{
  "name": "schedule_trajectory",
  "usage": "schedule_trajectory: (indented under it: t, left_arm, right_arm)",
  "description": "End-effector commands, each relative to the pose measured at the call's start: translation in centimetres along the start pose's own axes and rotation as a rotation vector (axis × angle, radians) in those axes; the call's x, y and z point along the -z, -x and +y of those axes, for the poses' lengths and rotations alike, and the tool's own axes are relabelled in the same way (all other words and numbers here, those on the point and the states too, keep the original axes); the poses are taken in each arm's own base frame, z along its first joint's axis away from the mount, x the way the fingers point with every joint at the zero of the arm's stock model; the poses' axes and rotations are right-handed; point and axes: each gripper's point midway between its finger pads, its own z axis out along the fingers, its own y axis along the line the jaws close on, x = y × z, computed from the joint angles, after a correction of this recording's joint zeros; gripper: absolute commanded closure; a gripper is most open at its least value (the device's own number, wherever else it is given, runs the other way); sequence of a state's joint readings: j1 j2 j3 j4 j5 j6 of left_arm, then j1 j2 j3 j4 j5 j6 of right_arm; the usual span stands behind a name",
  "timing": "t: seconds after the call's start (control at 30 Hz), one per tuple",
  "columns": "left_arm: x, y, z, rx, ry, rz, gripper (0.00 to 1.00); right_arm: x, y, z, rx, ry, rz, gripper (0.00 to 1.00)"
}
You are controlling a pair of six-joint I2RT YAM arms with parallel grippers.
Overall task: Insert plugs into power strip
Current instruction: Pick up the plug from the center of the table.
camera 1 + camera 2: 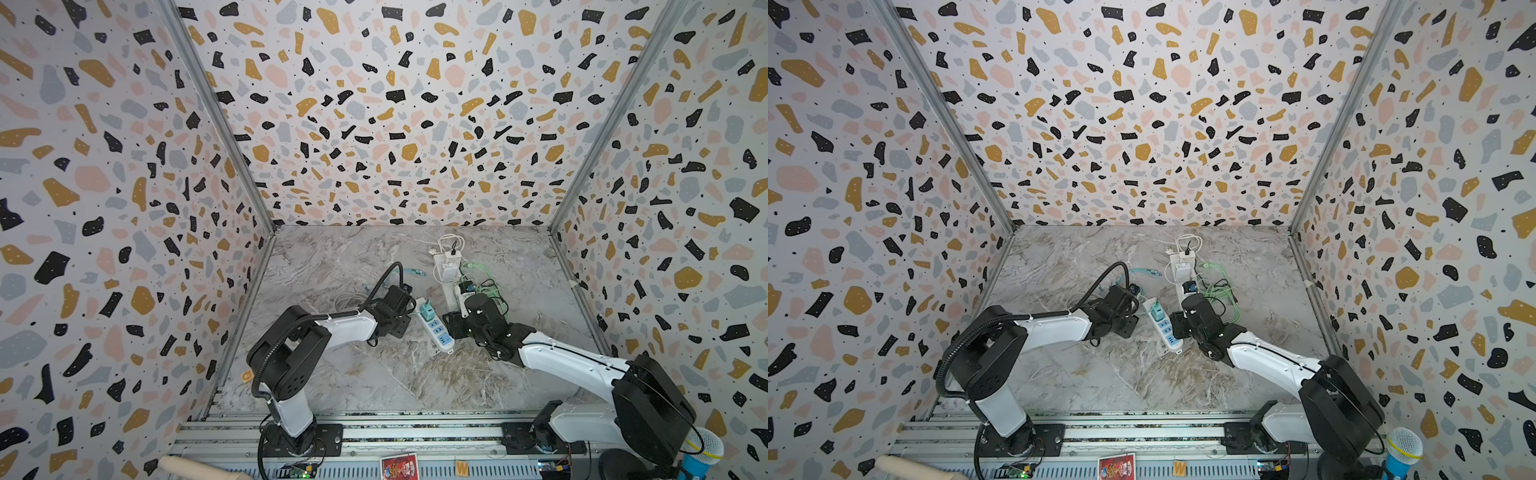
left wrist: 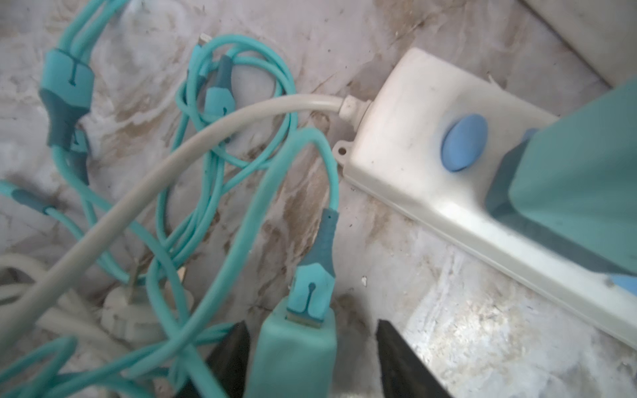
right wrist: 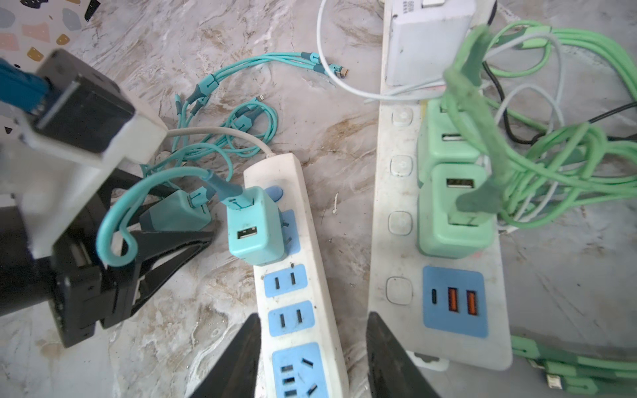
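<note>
A small white power strip (image 1: 434, 328) (image 3: 293, 344) with blue sockets lies between my arms in both top views. One teal plug (image 3: 253, 227) (image 1: 427, 309) stands in its socket nearest the blue switch (image 2: 463, 143). A second teal plug (image 2: 293, 355) (image 3: 175, 213), with its teal cable (image 2: 331, 193) attached, sits between the fingers of my left gripper (image 2: 311, 322). One finger (image 2: 234, 344) touches it and a gap shows on the other side. My right gripper (image 3: 313, 314) hovers part open above the space between this strip and a larger one.
A larger white power strip (image 3: 396, 241) lies alongside, carrying two mint green plugs (image 3: 451, 220) and a white charger (image 3: 427, 41). Green cables (image 3: 568, 155) tangle to its right. Loose teal cable (image 2: 213, 155) and the small strip's grey cord (image 2: 172, 162) lie left of the small strip.
</note>
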State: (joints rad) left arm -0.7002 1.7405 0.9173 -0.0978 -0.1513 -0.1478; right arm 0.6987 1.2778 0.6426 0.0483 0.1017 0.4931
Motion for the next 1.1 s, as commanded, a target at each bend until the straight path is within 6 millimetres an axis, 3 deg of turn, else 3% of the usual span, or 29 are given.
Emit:
schedule_trajectory:
  t: [0.0, 0.2, 0.47, 0.67, 0.87, 1.07]
  left_arm:
    - [0.7, 0.6, 0.2, 0.003, -0.007, 0.006, 0.55]
    - [4.0, 1.3, -0.6, 0.031, -0.079, -0.011, 0.73]
    - [11.7, 1.9, -5.4, 0.079, -0.443, -0.137, 0.72]
    - [15.7, 1.8, -7.4, 0.081, -0.619, -0.222, 0.72]
    - [16.4, 1.8, -9.5, 0.041, -0.759, -0.262, 0.71]
    - [15.6, 1.7, -11.5, 0.027, -0.881, -0.248, 0.71]
  right_arm:
    - [0.9, 0.1, -0.8, -0.009, -0.022, -0.004, 0.5]
    - [2.0, 0.8, -0.3, -0.006, 0.008, -0.016, 0.5]
    - [4.3, -0.2, 3.6, 0.018, 0.226, 0.099, 0.49]
    - [6.9, 0.0, 6.2, 0.002, 0.377, 0.107, 0.49]
    - [9.5, 0.5, 8.7, -0.02, 0.548, 0.094, 0.5]
    - [9.9, -0.5, 10.0, -0.044, 0.652, 0.131, 0.5]
